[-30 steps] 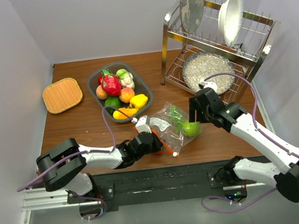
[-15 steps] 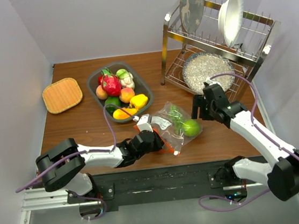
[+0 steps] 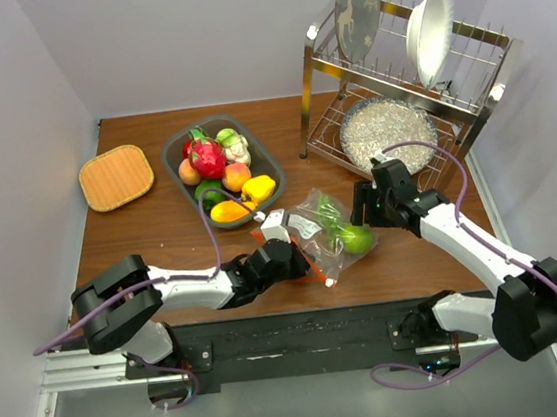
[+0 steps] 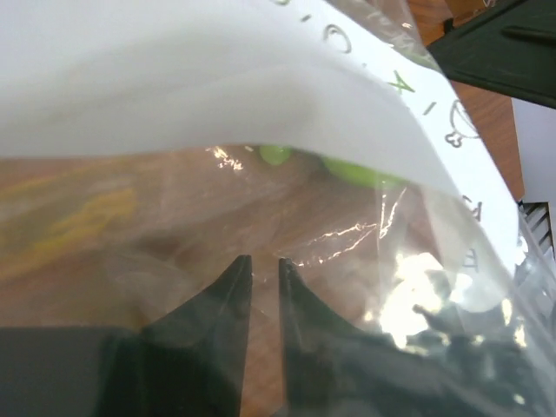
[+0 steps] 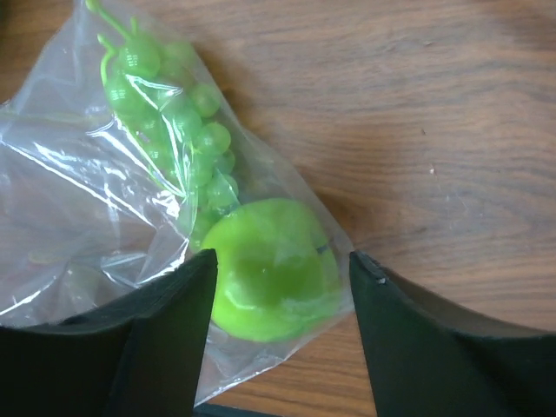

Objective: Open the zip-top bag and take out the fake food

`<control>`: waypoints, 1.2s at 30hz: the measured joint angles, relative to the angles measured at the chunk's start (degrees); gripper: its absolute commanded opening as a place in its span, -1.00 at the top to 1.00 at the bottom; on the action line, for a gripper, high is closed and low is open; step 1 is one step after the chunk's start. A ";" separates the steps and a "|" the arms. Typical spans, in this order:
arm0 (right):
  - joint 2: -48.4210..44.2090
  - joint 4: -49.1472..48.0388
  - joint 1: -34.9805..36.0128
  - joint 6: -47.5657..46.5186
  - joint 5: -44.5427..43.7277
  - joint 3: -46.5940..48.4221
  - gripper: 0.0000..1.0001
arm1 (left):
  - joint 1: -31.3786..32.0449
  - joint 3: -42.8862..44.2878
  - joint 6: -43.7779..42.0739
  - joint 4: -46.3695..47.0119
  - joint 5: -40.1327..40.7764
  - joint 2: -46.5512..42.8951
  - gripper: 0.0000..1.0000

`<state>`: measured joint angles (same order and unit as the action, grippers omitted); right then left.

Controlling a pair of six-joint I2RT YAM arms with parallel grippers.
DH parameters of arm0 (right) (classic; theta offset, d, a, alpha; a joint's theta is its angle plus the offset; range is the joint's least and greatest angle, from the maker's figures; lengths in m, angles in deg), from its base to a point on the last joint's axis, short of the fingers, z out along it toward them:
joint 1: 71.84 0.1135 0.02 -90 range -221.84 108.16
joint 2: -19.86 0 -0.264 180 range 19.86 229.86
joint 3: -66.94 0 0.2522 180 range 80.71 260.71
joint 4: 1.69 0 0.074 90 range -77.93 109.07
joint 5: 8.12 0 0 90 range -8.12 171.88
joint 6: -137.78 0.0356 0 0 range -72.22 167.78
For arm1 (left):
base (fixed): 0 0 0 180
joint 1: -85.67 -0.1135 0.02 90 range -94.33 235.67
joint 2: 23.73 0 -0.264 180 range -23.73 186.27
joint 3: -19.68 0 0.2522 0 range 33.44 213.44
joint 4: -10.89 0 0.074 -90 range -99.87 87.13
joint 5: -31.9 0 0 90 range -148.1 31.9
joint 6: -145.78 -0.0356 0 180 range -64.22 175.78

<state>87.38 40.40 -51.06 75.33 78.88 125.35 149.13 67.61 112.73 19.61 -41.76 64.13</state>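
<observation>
- The zip-top bag (image 3: 323, 232) lies on the counter (image 3: 151, 233) between the two arms, with its orange-red zip strip (image 3: 312, 277) along the near edge
- A green apple (image 5: 274, 274) and green grapes (image 5: 169, 113) sit inside, the grapes smeared by crinkled film
- The right tool (image 5: 280, 261) is spread wide, straddling the apple through the plastic; I can't make out any contact
- The left tool (image 4: 263, 282) is drawn nearly together, not pinching the bag's film, which clouds most of that wrist view
- From overhead its tips are lost against the bag's edge

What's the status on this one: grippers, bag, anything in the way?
Left gripper slightly open at the zip-top bag's mouth, pinching nothing. Right gripper open, straddling the green apple through the plastic. Apple and green grapes inside bag. Nothing blocking.
</observation>
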 measured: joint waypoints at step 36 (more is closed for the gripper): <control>-15.10 4.46 0.00 2.91 0.61 -5.20 -0.67 | 2.34 2.54 -4.92 11.65 -8.15 9.01 -0.55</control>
<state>72.28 44.86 -51.06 78.24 79.49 120.15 151.47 70.15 107.81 31.26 -49.92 73.13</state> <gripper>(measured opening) 0.832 0.766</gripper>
